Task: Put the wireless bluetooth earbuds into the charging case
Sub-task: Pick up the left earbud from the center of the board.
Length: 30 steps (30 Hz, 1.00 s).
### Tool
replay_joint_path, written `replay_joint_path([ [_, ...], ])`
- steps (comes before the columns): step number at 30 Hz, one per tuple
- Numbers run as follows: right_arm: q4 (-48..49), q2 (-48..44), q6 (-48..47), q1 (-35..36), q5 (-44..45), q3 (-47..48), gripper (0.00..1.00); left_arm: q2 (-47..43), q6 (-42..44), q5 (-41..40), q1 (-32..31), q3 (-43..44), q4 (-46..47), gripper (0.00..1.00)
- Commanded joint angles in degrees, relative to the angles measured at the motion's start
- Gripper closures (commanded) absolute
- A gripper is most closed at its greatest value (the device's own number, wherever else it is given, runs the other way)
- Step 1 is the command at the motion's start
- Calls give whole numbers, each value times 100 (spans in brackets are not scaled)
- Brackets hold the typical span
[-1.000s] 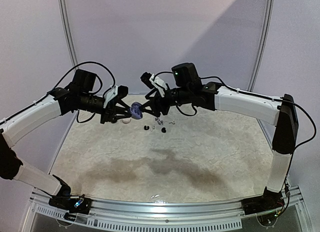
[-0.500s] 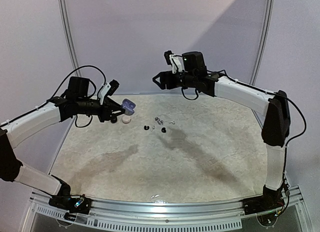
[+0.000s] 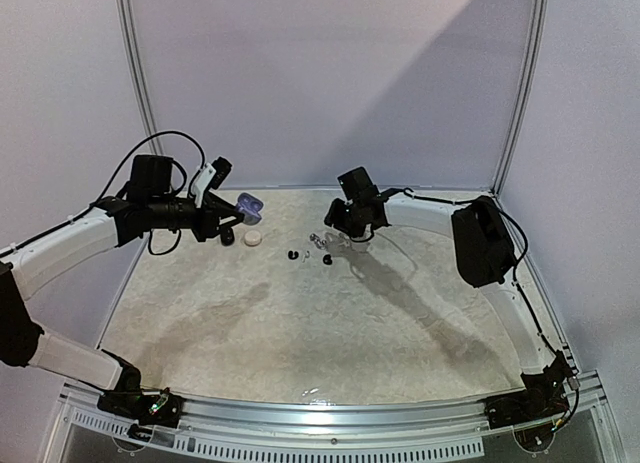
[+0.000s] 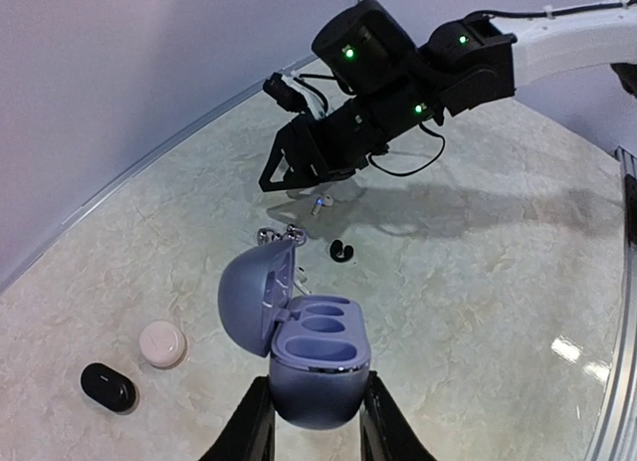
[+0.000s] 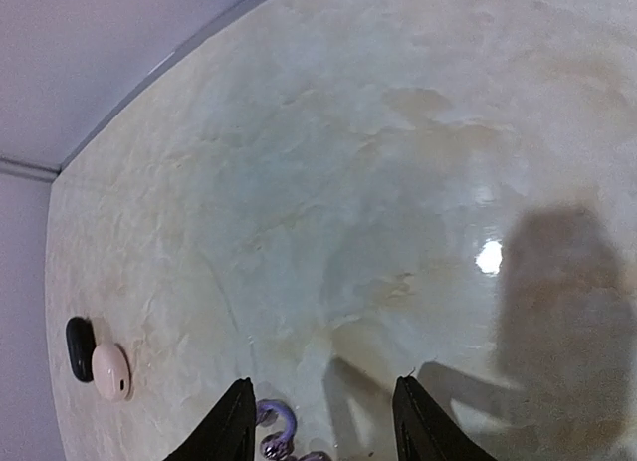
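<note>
Pale marbled tabletop, lilac backdrop walls, straight rail at rear.

L gripper: fingers pinching a blue-violet charging case by its lower body, held up off the table. Lid hinged open, tipped back to the left. Both sockets visible in L wrist view and both look empty.

R gripper: fingers apart w/ a clear gap, pointing down at the table, nothing between them. Directly under/just ahead of the tips sits a silver-grey earbud w/ a looped, purplish-tinted shape; a second bit beside it at the frame edge, too cropped to ID.

Rest of earbuds: small cluster on the table below R gripper, between the two arms. Glossy black earbud lies just beyond the open lid as seen from L wrist; another black one near it in top view; whitish bits under R gripper.

Off to L gripper's left, on the table: round white case and small black case, side by side, untouched.

Progress, my read: early. Case is open and presented, that part done. No bud seated, none picked. Left to do: R closes on a bud, carries to the case, seats it; repeat for 2nd socket.
</note>
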Motion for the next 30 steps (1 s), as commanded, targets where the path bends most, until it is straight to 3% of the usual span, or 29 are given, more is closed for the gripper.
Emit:
replay_joint_path([
  [1,-224,230,1273,-47,484,354,53,-82,34,-59,86,-88,207,100],
  [8,-324,564,1693,-40,281,483,56,-92,117,-115,162,-106,288,100],
  [20,-734,911,1283,146,-582,819,64,-37,181,-187,237,-157,458,100],
  [30,-1359,1034,608,314,-267,969,75,-50,210,-200,267,-192,512,100],
])
